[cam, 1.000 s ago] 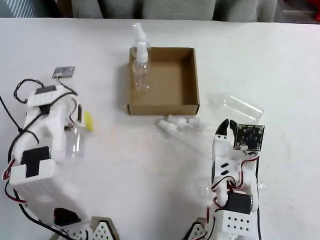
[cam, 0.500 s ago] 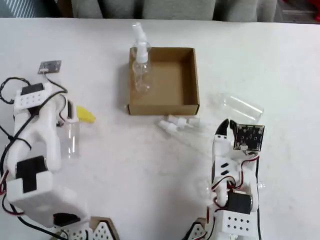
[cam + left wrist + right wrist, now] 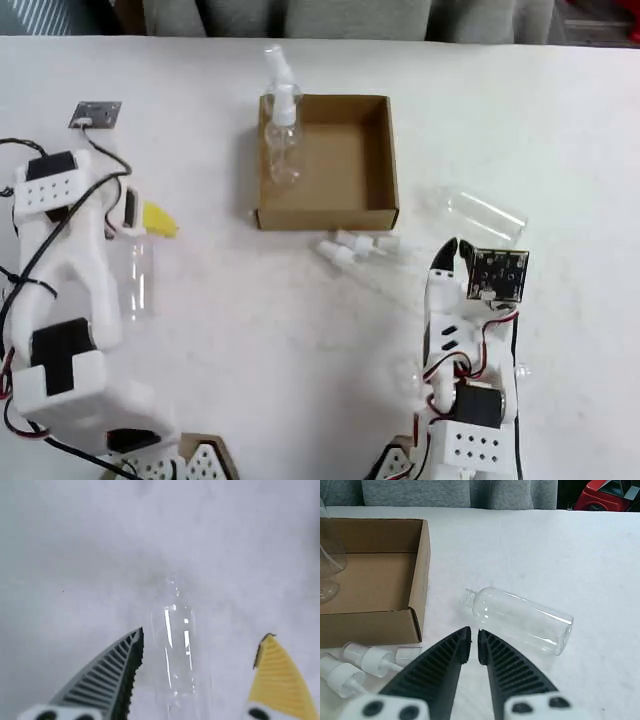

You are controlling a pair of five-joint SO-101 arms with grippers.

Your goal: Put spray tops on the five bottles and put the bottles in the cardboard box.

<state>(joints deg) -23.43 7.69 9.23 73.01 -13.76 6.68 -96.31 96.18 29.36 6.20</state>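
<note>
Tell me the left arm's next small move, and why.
Probably close the left pincer on the clear bottle: the open jaws flank it where it lies on the table, with a gap on each side.

White table (image 3: 560,120), open cardboard box (image 3: 325,215) (mid-table), spray tops (image 3: 355,245) beside it, capless bottle (image 3: 483,213) lying nearby

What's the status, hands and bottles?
Left hand open, straddling a clear bottle lying on the table. Right hand shut, empty, near an uncapped bottle. Spray tops loose beside the cardboard box.
</note>
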